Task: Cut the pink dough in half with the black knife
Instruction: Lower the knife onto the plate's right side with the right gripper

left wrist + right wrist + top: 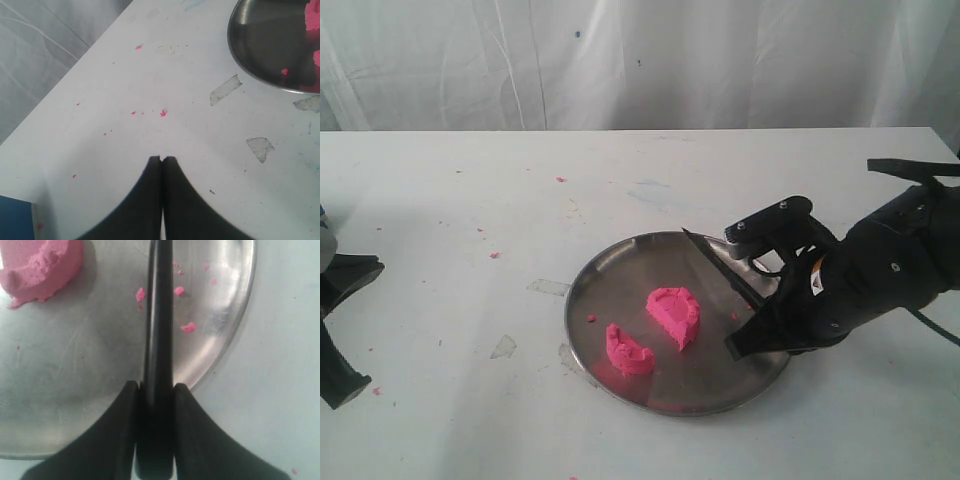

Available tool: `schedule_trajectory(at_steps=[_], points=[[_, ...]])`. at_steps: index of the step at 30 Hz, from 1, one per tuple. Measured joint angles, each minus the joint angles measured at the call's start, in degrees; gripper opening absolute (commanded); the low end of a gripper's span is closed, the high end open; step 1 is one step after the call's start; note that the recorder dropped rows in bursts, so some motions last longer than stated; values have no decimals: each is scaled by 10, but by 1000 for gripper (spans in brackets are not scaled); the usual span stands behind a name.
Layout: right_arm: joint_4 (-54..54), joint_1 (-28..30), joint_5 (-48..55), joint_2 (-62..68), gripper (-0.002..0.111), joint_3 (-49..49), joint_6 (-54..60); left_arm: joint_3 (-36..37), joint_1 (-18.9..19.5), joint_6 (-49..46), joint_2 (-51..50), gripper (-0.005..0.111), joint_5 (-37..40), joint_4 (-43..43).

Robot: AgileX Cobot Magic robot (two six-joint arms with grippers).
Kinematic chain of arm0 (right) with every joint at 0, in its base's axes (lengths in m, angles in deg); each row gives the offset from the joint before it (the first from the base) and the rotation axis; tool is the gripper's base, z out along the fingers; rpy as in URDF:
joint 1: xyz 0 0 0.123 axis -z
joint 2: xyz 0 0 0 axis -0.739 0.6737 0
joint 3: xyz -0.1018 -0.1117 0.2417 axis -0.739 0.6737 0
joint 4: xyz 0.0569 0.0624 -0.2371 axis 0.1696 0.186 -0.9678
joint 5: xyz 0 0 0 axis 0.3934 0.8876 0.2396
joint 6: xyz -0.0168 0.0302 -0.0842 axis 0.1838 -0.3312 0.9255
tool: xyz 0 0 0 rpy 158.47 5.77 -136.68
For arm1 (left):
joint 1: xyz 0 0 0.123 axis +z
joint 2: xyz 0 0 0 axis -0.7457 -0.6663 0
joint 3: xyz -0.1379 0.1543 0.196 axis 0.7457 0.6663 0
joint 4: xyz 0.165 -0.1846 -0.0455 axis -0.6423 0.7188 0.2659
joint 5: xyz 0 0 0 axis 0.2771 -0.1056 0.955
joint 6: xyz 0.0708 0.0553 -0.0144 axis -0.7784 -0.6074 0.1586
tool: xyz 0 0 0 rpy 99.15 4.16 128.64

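1 of 2 hands, left gripper (162, 159): fingers pressed together on nothing, hanging some way above the bare table (470, 210), well apart from the plate.
Table ahead of that hand: pink crumbs (163, 113) scattered just beyond its fingertips.
Steel plate (582, 330): ahead of the left gripper and off to its right; its right rim lies under the right gripper.
Pink dough (675, 315): already in 2 half-round chunks, both on the plate and apart from each other; the left chunk (628, 350) sits nearer the left rim, the other near the plate's middle.
Black knife (720, 265): handle clamped in the right hand, blade running straight out past the fingertips to the plate's far rim; whether the edge touches the steel cannot be told.
Right gripper (752, 292): jaws partly closed, gripping the knife handle from both sides, over the plate's right part.
Key relation: both chunks lie to the left of the blade, off its flat side, not under it; the knife's long axis passes beside them. The right arm is far nearer to them than the left.
Judgement: the cut looks done, and what remains is probably only setting the knife down on the plate and letting go without brushing the nearer chunk.
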Motion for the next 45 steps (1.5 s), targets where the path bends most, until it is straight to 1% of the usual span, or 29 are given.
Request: schedule_trajectory(at_steps=[12, 19, 27, 31, 33, 45], points=[[0, 0, -7, 22, 0, 0, 4, 0, 0, 0, 0, 0, 0, 0], [0, 0, -8, 22, 13, 0, 4, 0, 0, 1, 0, 0, 0, 0], [0, 0, -10, 22, 15, 0, 4, 0, 0, 1, 0, 0, 0, 0], [0, 0, -13, 26, 23, 0, 11, 0, 0, 1, 0, 0, 0, 0], [0, 0, -14, 31, 26, 0, 13, 0, 0, 4, 0, 0, 0, 0], [1, 0, -23, 39, 26, 0, 15, 0, 0, 13, 0, 0, 0, 0]])
